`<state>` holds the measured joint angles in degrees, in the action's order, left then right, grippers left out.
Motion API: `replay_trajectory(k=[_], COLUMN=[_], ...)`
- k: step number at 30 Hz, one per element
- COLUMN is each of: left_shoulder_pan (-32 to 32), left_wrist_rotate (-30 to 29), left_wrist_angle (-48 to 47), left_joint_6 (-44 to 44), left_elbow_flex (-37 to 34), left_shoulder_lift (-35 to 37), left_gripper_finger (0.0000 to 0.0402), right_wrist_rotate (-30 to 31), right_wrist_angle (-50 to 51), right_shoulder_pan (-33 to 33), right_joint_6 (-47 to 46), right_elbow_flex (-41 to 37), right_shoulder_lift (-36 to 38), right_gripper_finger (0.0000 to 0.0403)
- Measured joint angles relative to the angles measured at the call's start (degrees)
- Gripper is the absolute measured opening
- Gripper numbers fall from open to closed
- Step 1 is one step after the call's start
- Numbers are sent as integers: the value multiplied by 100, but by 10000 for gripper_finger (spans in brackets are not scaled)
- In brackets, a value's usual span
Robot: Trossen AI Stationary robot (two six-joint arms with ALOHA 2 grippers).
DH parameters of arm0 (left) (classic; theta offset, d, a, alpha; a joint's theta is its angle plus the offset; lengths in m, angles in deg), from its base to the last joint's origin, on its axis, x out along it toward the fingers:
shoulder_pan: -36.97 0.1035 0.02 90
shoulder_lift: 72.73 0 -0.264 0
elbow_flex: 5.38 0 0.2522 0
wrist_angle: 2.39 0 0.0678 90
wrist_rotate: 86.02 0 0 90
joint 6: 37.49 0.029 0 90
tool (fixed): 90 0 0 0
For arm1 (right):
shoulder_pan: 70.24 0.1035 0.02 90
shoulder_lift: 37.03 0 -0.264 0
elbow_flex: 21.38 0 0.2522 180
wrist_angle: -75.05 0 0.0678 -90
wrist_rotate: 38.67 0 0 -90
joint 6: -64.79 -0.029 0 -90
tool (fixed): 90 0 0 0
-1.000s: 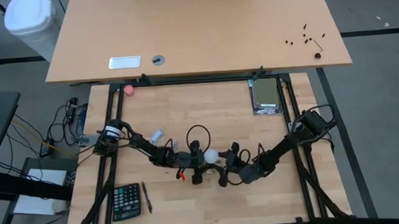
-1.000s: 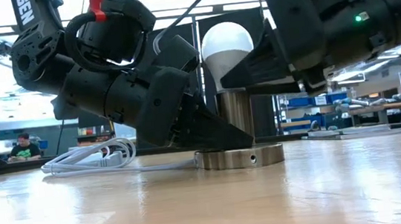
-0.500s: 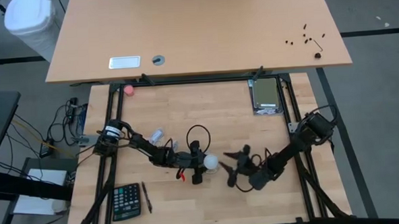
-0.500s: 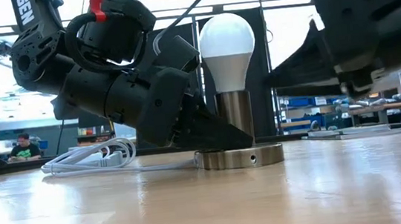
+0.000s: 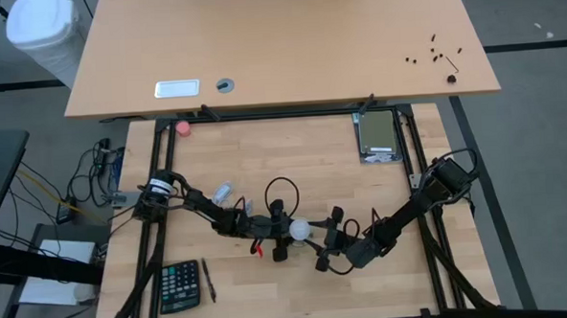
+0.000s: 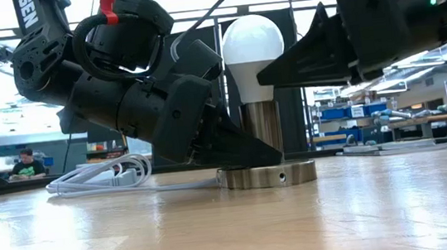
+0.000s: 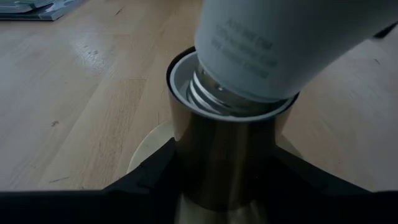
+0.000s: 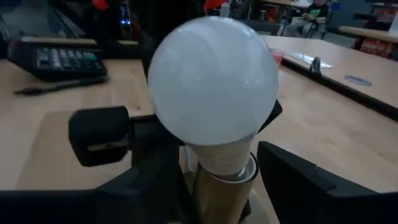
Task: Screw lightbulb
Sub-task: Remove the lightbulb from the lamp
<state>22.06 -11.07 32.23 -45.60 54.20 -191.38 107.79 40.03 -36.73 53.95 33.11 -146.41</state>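
Note:
The white lightbulb (image 6: 252, 43) stands upright with its screw base (image 7: 214, 93) in the mouth of a metal socket post (image 6: 262, 125). The post rises from a round silvery foot (image 6: 266, 174) on the table. My left gripper (image 7: 224, 186) comes in from the table's left and is shut on the post. My right gripper (image 5: 323, 240) is open just right of the bulb. In the right wrist view its fingers (image 8: 99, 134) stand apart on either side of the bulb (image 8: 211, 81). One fingertip (image 6: 267, 76) reaches the bulb's neck; I cannot tell whether it touches. My left gripper pinches the metal socket post between its two fingers (image 7: 152, 177), on the lower part of the post (image 7: 217, 155) just above the round foot. The fingers slant down from the table's left. The post stands upright with its foot flat on the table.
A white cord (image 6: 100, 175) lies coiled behind my left arm. A calculator (image 5: 180, 283) and a pen (image 5: 209, 279) lie at the near left. A grey box (image 5: 378, 136) sits at the far right, and a pink ball (image 5: 181, 127) at the far left edge.
My right gripper, which stood around the bulb, drew back toward the table's right edge, clear of it. It then came back toward the bulb and has rolled somewhat at the wrist. My left gripper and the socket post have kept still.

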Motion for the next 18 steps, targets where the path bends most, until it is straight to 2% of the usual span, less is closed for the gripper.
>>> replay_trajectory(k=[6, 11, 14, 18], left_shoulder_pan=[0, 0, 0, 0], left_wrist_rotate=[0, 0, 0, 0], left_wrist_angle=[0, 0, 0, 0], left_joint_6=[-6, -43, -41, -38], left_elbow_flex=[0, 0, 0, 0], left_shoulder_lift=[0, 0, 0, 0], left_gripper_finger=[196, 196, 196, 196], right_wrist_rotate=[-881, -963, -961, -935], right_wrist_angle=[1, 2, 1, 2], right_shoulder_pan=[-368, -590, -625, -623], right_joint_6=[96, 185, 241, 367], right_elbow_flex=[13, 13, 13, 13], right_shoulder_lift=[0, 0, 0, 0], right_gripper_finger=[260, 283, 269, 217])
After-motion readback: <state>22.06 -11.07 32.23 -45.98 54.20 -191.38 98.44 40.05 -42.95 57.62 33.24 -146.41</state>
